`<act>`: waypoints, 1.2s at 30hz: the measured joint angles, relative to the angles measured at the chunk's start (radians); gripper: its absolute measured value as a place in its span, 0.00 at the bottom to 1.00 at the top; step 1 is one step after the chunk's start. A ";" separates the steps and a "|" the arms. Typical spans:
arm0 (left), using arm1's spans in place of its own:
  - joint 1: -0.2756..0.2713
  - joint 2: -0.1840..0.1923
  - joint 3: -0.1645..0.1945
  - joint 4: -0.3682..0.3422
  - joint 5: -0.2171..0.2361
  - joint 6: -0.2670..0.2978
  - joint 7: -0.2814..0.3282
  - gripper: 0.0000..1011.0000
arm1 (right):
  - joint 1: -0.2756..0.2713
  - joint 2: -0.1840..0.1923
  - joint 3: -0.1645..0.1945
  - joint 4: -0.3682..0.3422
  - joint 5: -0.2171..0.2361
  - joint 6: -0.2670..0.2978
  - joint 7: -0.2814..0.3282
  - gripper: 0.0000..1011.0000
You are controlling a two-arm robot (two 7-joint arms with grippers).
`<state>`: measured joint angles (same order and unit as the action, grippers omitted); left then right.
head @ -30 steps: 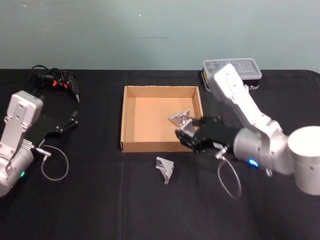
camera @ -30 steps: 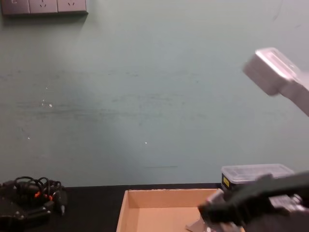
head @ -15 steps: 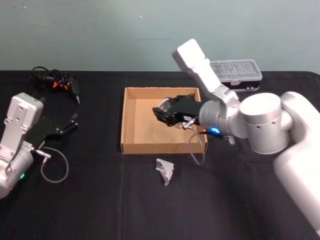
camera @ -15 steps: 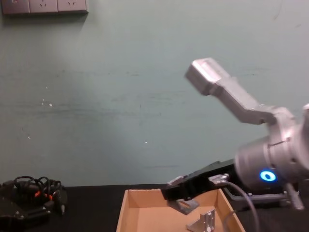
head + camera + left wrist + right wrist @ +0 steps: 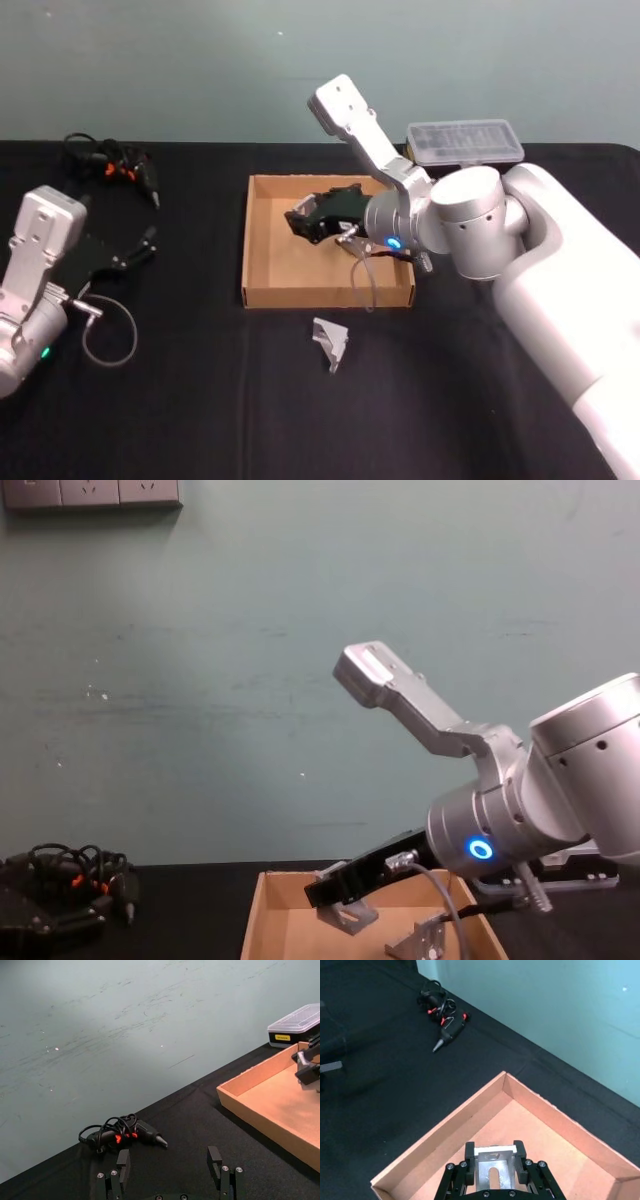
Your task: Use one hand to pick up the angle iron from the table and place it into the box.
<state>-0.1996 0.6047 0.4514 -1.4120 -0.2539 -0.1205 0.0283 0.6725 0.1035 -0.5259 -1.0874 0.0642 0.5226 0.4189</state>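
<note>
— So, where is the angle iron (image 5: pixel 494 1162) at this point?

— Pinched in the right pincer (image 5: pixel 494 1152), with a finger pressed on each side and the slotted face turned toward the wrist camera. It hangs over the left half of the box (image 5: pixel 246 240). From the chest view it looks to be above the cardboard floor, not resting on it.

— Why reach that far across instead of dropping it at the near right wall?

— My guess is room. A second bracket (image 5: pixel 425 942) lies on the box floor toward the right side, and the held piece hangs apart from it, over bare cardboard. Released there, it should land flat rather than clatter onto the other one.

— And why grip it across the sides?

— Probably because two flat, parallel edges give the pads something square to clamp, so the piece hangs without twisting.

— What about the other arm?

— It's parked at the left of the surface (image 5: pixel 200 420). The left pincer (image 5: pixel 169 1152) is spread and empty, near the cable bundle (image 5: pixel 122 1134) and well apart from the box. The job asks for one hand, so it stays out of the way.

— What's left to do?

— Lowering and letting go, I'd say. A third bracket (image 5: pixel 330 342) lies on the surface just in front of the box's near wall.
</note>
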 joint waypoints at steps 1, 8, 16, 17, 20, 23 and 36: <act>0.000 0.000 0.000 0.000 0.000 0.000 0.000 1.00 | 0.004 -0.003 -0.001 0.008 -0.001 0.000 0.000 0.45; 0.000 0.000 0.000 0.000 0.000 0.000 0.000 1.00 | 0.030 -0.022 -0.008 0.075 -0.015 0.011 0.006 0.45; 0.000 0.000 0.000 0.000 0.000 0.000 0.000 1.00 | 0.034 -0.032 -0.004 0.106 -0.024 0.006 0.009 0.45; 0.000 0.000 0.000 0.000 0.000 0.000 0.000 1.00 | 0.034 -0.033 -0.001 0.109 -0.024 0.001 0.009 0.45; 0.000 0.000 0.000 0.000 0.000 0.000 0.000 1.00 | 0.034 -0.033 -0.001 0.109 -0.025 0.001 0.009 0.45; 0.000 0.000 0.000 0.000 0.000 0.000 0.000 1.00 | 0.034 -0.033 -0.001 0.109 -0.025 0.001 0.009 0.45; 0.000 0.000 0.000 0.000 0.000 0.000 0.000 1.00 | 0.034 -0.032 -0.002 0.106 -0.024 0.005 0.010 0.73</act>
<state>-0.1995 0.6047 0.4514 -1.4120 -0.2539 -0.1205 0.0283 0.7063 0.0718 -0.5284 -0.9811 0.0400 0.5274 0.4288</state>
